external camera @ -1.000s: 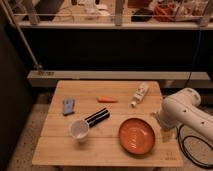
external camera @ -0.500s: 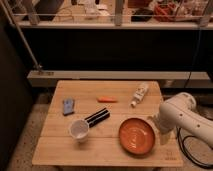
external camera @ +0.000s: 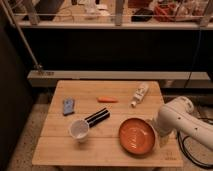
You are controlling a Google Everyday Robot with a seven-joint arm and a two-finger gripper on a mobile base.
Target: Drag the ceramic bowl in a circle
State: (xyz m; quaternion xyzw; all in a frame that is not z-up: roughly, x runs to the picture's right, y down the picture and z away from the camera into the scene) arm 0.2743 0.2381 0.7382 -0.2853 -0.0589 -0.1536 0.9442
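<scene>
While the ceramic bowl (external camera: 136, 136) sits on the front right part of the table (external camera: 60, 152), I hold the gripper (external camera: 163, 137) just beside its right rim, jaws spread and empty. I judge this is the approach step; next I must catch the rim before any dragging.

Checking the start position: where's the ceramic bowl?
Camera view: the ceramic bowl sits front-right on the table, right of the white cup; the gripper hangs by its right rim.
</scene>
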